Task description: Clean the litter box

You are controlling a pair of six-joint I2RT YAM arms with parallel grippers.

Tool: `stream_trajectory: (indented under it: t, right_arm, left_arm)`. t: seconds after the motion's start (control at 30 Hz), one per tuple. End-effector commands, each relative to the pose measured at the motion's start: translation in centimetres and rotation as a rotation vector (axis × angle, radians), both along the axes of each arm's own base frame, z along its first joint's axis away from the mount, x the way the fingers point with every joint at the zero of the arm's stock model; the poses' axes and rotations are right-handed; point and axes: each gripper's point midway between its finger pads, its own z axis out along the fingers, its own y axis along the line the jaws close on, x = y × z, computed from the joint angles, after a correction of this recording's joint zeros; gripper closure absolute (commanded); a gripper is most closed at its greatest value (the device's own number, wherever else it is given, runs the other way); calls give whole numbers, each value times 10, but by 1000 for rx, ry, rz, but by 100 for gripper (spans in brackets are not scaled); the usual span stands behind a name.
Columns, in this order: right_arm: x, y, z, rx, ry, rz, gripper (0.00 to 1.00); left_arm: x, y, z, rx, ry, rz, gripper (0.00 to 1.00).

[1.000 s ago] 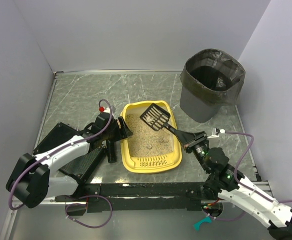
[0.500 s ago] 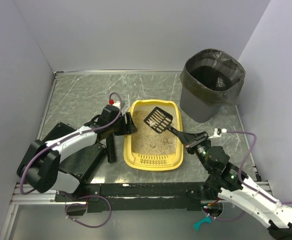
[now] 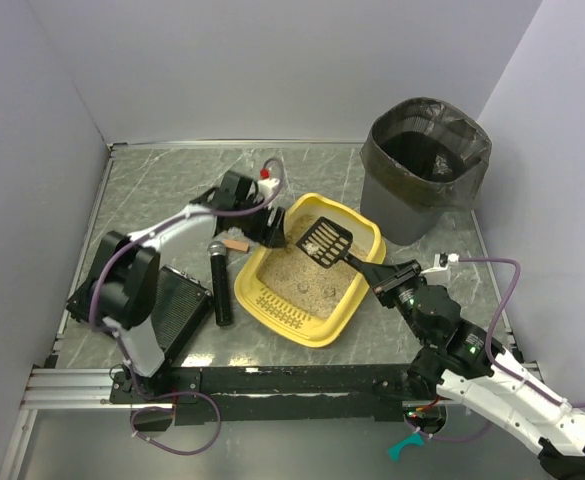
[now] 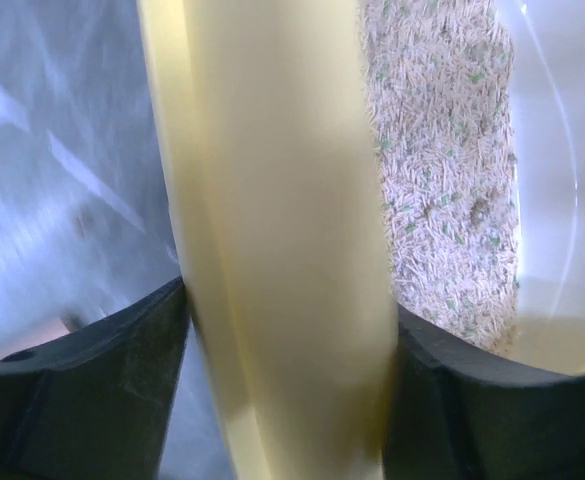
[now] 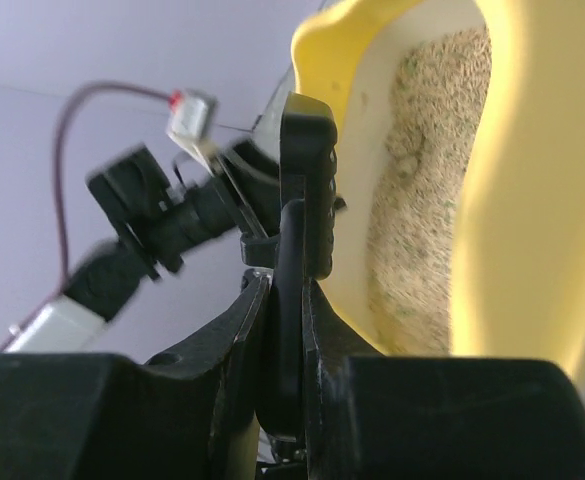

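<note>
The yellow litter box [image 3: 272, 303] lies askew mid-table, its slotted grille toward the near left, with beige litter [image 3: 294, 272] inside. My left gripper [image 3: 272, 226] is open around its far-left rim. In the left wrist view that rim [image 4: 282, 250] fills the gap between the black fingers [image 4: 82, 390]. My right gripper [image 3: 380, 272] is shut on the handle of a black slotted scoop [image 3: 322, 240], whose head hangs over the litter at the far end. The right wrist view shows the scoop [image 5: 307, 190] edge-on beside the litter box [image 5: 492, 230].
A dark grey bin [image 3: 427, 165] with a bag liner stands at the far right, close to the tray's far corner. A black microphone [image 3: 219, 282] and a black speaker [image 3: 167, 310] lie left of the tray. Walls close in the table on three sides.
The left gripper has moved toward the far side along the tray's rim. The tray has turned, its far end swinging toward the bin. The right gripper and scoop shifted slightly.
</note>
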Motion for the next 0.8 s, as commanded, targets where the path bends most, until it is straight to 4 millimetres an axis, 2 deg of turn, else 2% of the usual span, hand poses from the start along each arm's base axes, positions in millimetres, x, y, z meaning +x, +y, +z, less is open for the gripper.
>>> stream_trajectory:
  t: [0.0, 0.03, 0.13, 0.17, 0.23, 0.27, 0.3, 0.33, 0.37, 0.43, 0.47, 0.5, 0.53, 0.57, 0.6, 0.63, 0.67, 0.7, 0.73, 0.77]
  right_arm:
    - [2, -7, 11, 56, -1, -42, 100]
    - [2, -9, 10, 60, -3, -49, 100]
    - [2, -11, 8, 65, 3, -58, 100]
    - [2, -11, 8, 61, 4, -60, 100]
    - [2, -14, 9, 49, 4, -69, 100]
    - [2, -15, 10, 43, 0, -72, 100]
    - [2, -18, 13, 39, -7, -82, 100]
    - [2, -20, 15, 36, -10, -86, 100]
    - [2, -21, 17, 37, -17, -88, 100]
    - [1, -23, 20, 47, -29, -94, 100]
    - [2, -23, 22, 50, -36, -94, 100]
    - [1, -23, 24, 56, -40, -95, 100]
    - [1, -24, 24, 61, -38, -97, 100]
    - [1, -26, 27, 64, -48, -105, 100]
    - [2, -28, 31, 67, -59, -113, 100]
    - [2, -30, 38, 76, -70, -125, 100]
    - [4, -36, 44, 78, -86, -155, 100]
    - [6, -37, 49, 72, -98, -166, 100]
    - [6, -42, 64, 68, -125, -179, 100]
    - [8, -47, 71, 66, -134, -207, 100]
  left_arm:
    - [21, -38, 68, -103, -227, -352, 20]
    - [13, -40, 69, -120, -204, -394, 1]
    - [21, -40, 72, -121, -233, -342, 1]
    - [20, -36, 66, -113, -229, -317, 1]
    - [22, -32, 82, -122, -258, -246, 1]
    - [31, -27, 86, -105, -300, -189, 1]
    - [35, -21, 105, -108, -346, -138, 1]
    - [38, -18, 116, -126, -338, -54, 3]
    - [48, -3, 134, -99, -401, 48, 3]
    - [52, 9, 156, -121, -429, 176, 3]
    - [56, 27, 170, -110, -469, 291, 3]
    - [55, 36, 175, -113, -462, 364, 3]
    - [50, 43, 171, -123, -422, 425, 3]
    - [41, 52, 183, -150, -432, 467, 3]
    - [36, 57, 184, -187, -412, 520, 3]
    - [26, 61, 163, -185, -370, 535, 3]
    - [15, 65, 169, -228, -376, 551, 3]
    - [11, 65, 167, -284, -347, 585, 3]
    - [1, 68, 138, -269, -288, 604, 3]
    - [-6, 71, 135, -286, -274, 616, 3]
